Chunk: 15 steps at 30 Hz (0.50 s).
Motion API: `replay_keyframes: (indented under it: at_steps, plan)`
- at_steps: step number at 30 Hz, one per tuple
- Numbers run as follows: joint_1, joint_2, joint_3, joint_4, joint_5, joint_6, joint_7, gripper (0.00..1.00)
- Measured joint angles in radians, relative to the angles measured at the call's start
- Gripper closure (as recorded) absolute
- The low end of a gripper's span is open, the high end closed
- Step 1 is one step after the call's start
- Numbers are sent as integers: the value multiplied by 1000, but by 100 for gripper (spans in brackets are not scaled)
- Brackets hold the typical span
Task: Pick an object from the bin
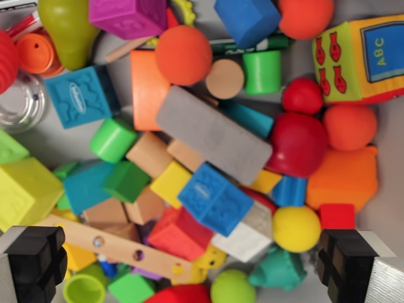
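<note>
A: Hovering over the bin point(385, 233), nothing grabbed yet. Gripper point(192, 262) is spread wide: one black finger point(35, 255) at the wrist view's lower left, the other at the lower right, and nothing between them except loose toys lying below.

B: So progress is basically zero?

A: I'd say early. No object is lifted, none is pinched. What's done, at most, is getting the camera over the pile. Left to do: choose a piece, descend, close, lift out.

B: Which piece is the target?

A: Can't tell for sure; the task doesn't name one. Between the fingers sit a red block point(178, 232), a blue embossed cube point(214, 199) just above it, a white block point(246, 237) touching the cube's lower right, and a yellow ball point(297, 228) nearer the right finger. The wooden strip with holes point(113, 246) runs diagonally from the left finger toward the centre.

B: Anything else worth logging?

A: Grey long block point(214, 132) lies tilted across the middle, resting on other pieces. Dark red ball point(298, 144) at its right end, orange ball point(184, 55) above it. Pile is dense, pieces overlapping, so my guess is a clean pinch needs a topmost item like the blue cube.

B: Height above the pile?

A: Not readable from this view.
</note>
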Motion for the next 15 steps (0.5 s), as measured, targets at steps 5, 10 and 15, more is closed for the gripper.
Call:
replay_keyframes:
  at_steps: [5, 10, 15]
  plan:
    - [5, 12, 3, -6, 0, 18, 2, 0]
    - [10, 25, 7, -12, 1, 36, 3, 0]
    - [16, 42, 12, -20, 1, 58, 5, 0]
